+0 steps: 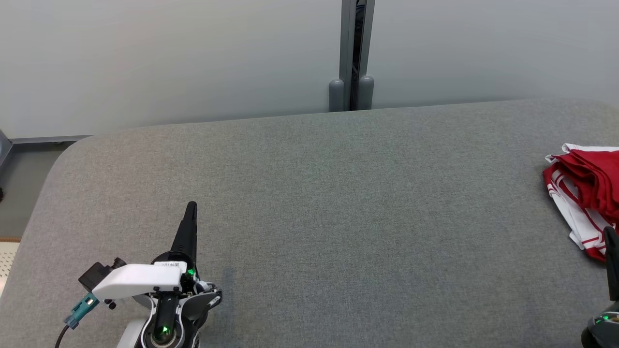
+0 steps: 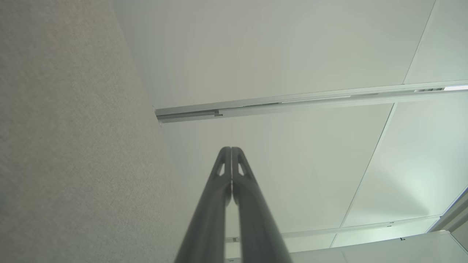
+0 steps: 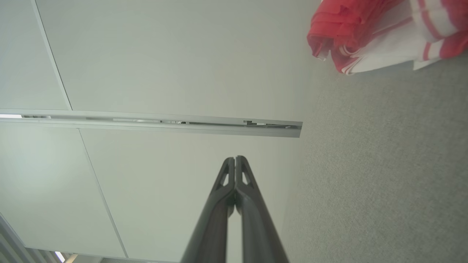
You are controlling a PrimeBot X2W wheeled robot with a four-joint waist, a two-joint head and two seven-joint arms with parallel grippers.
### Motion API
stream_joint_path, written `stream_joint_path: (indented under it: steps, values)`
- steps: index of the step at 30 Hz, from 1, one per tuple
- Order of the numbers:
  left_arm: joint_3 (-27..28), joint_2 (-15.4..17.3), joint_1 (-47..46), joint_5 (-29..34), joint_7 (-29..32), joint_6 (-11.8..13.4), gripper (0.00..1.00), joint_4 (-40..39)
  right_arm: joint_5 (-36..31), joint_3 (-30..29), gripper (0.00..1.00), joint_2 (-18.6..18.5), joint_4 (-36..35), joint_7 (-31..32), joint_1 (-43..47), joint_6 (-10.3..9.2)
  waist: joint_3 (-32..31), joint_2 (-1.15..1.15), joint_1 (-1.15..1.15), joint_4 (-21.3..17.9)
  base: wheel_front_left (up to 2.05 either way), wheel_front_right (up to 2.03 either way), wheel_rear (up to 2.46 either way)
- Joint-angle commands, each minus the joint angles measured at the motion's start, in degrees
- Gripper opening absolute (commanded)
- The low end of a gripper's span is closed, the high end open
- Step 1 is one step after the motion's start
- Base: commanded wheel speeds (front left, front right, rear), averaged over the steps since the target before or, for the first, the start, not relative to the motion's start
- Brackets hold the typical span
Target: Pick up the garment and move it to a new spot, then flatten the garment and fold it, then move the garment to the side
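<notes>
Garment [image 1: 587, 191], red with white stripes, is listed in the head view as bunched at the table's [image 1: 338, 217] right edge beside the right pincer [image 1: 611, 241]; in the left wrist view the left pincer [image 2: 231, 149] is shown pressed together, empty; in the right wrist view the right pincer is shown likewise, and the garment is judged light and limp, best pinched at a raised fold.

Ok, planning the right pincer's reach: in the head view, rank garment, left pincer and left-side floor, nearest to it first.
1. Garment, just ahead, right edge.
2. Left pincer, across the table, lower left.
3. Floor, beyond the table's left end.
</notes>
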Motion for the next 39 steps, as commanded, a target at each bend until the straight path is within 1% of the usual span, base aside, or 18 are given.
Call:
stream_joint_path:
  steps: [1, 39]
  values:
    - [0.08, 0.24, -0.39, -0.01, -0.06, -0.18, 0.0, -0.01, -0.26, -0.37, 0.0, -0.11, -0.02, 0.32, -0.65, 0.0, 0.0, 0.0, 0.0, 0.0, 0.0, 0.0, 0.0]
    - [0.06, 0.23, -0.39, -0.02, -0.09, -0.18, 0.0, -0.01, -0.67, -0.72, 0.0, 0.22, -0.01, 0.73, -0.67, 0.0, 0.0, 0.0, 0.0, 0.0, 0.0, 0.0, 0.0]
